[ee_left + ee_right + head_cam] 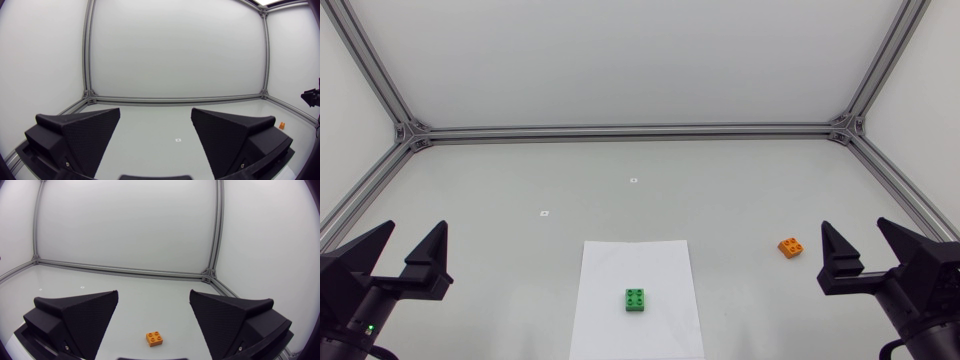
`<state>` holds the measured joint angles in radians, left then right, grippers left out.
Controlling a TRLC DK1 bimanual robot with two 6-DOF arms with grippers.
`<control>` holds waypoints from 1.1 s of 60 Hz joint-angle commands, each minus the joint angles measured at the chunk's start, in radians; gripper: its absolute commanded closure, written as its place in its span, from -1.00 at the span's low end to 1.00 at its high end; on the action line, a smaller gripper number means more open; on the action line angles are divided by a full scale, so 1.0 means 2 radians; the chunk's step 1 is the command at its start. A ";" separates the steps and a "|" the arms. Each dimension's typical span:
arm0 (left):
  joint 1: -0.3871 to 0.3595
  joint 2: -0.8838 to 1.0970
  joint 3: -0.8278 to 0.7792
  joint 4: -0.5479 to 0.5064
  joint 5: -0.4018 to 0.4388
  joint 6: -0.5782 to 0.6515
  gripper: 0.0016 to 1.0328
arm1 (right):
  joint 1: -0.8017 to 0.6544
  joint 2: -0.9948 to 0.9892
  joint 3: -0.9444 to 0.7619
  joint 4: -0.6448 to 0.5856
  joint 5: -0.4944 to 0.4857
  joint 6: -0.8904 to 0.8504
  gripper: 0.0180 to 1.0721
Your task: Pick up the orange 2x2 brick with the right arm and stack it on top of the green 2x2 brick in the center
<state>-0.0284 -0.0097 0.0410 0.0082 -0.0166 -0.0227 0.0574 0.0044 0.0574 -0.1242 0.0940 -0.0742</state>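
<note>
Orange brick (792,246) is your target. From the left: your left hand (415,232) hangs wide open, holding nothing. The green brick (636,299) sits studs-up on a white sheet (620,260) mid worktop (520,190). The orange one lies studs-up, slightly askew, just ahead and inboard of your right hand (853,230), which is also wide open and empty. Being square, it has no long axis.

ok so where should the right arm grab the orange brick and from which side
Two opposite flat side walls of the orange brick, coming down from above with the right gripper open. It lies studs up with nothing beside it, so all walls are free; it sits askew, so the wrist likely needs turning to match.
</note>
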 commanded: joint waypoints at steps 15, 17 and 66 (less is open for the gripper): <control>0.000 -0.002 -0.021 -0.006 0.001 0.003 -0.92 | -0.006 -0.005 -0.003 -0.025 0.003 0.011 -0.93; 0.000 -0.002 -0.021 -0.006 0.001 0.003 -0.92 | -0.007 -0.005 -0.003 -0.024 0.003 0.011 -0.93; 0.000 -0.002 -0.021 -0.006 0.001 0.003 -0.92 | -0.006 0.256 0.279 -0.157 -0.001 0.019 -0.92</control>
<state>-0.0284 -0.0097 0.0410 0.0082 -0.0166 -0.0227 0.0502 0.4156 0.5289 -0.3878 0.0933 -0.0517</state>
